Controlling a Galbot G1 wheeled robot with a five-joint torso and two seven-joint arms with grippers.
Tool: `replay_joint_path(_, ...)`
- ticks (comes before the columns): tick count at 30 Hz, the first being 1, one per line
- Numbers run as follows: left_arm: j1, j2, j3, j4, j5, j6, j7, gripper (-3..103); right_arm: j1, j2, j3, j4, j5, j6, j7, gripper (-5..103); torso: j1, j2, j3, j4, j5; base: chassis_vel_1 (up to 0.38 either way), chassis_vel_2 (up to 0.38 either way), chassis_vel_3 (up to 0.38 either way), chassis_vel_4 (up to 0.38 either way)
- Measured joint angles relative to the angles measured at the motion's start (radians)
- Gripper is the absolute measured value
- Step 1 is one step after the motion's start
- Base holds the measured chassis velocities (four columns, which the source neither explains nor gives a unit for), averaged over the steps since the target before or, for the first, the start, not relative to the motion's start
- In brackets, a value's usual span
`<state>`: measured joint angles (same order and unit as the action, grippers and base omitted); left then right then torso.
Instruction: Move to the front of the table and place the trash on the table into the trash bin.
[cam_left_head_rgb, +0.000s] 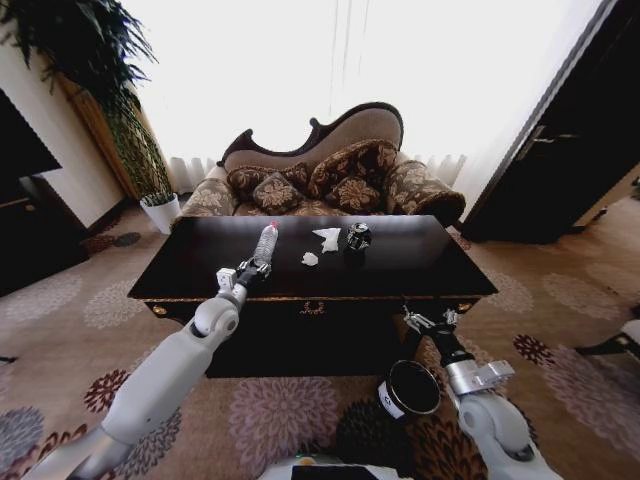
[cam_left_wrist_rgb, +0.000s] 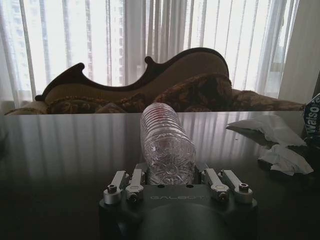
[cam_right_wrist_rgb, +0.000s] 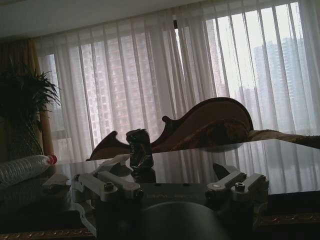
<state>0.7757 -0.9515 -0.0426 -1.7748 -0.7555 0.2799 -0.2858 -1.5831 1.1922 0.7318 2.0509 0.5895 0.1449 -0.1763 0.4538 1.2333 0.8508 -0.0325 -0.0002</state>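
A clear crushed plastic bottle (cam_left_head_rgb: 265, 243) with a red cap lies lengthwise on the glossy black table (cam_left_head_rgb: 420, 262), cap pointing away from me. My left gripper (cam_left_head_rgb: 252, 268) is shut on its base, and in the left wrist view its fingers (cam_left_wrist_rgb: 134, 183) press both sides of the bottle (cam_left_wrist_rgb: 166, 147). White paper scraps (cam_left_head_rgb: 328, 238) and a dark crumpled can (cam_left_head_rgb: 357, 237) lie to the bottle's right. My right gripper (cam_left_head_rgb: 428, 320) hangs open and holds nothing, in front of the table's front rail. The trash bin (cam_left_head_rgb: 410, 390) stands on the carpet just below it.
An ornate sofa (cam_left_head_rgb: 330, 175) with patterned cushions stands behind the table. A potted plant (cam_left_head_rgb: 160, 205) is at the back left and a dark door (cam_left_head_rgb: 560, 170) at the right. Patterned carpet (cam_left_head_rgb: 70, 310) lies open on both sides of the table.
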Motion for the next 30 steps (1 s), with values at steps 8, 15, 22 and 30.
replay_joint_path(8, 0.055, 0.038, -0.024, -0.084, -0.003, 0.003, 0.003, 41, -0.001, -0.001, -0.002, 0.001, -0.01, 0.0, 0.002, 100, 0.0, 0.0, 0.0, 0.0, -0.0001, 0.0, 0.0, 0.0, 0.0)
replay_joint_path(15, 0.15, 0.129, -0.038, -0.237, -0.039, 0.029, 0.022, 41, -0.001, -0.008, 0.004, -0.001, -0.041, 0.008, 0.017, 100, 0.0, 0.0, 0.0, 0.0001, -0.0001, 0.0, 0.0, 0.0, 0.0)
replay_joint_path(22, 0.226, 0.197, -0.074, -0.33, -0.065, 0.042, 0.055, 41, -0.006, 0.01, 0.02, 0.025, -0.194, 0.051, 0.062, 100, 0.0, 0.0, 0.0, 0.0001, -0.0002, 0.0, 0.0, 0.0, 0.0)
replay_joint_path(30, 0.256, 0.268, -0.083, -0.428, -0.113, 0.069, 0.116, 41, 0.001, -0.005, 0.04, 0.049, -0.371, 0.101, 0.131, 100, 0.0, 0.0, 0.0, 0.0002, -0.0001, 0.0, 0.0, 0.0, 0.0)
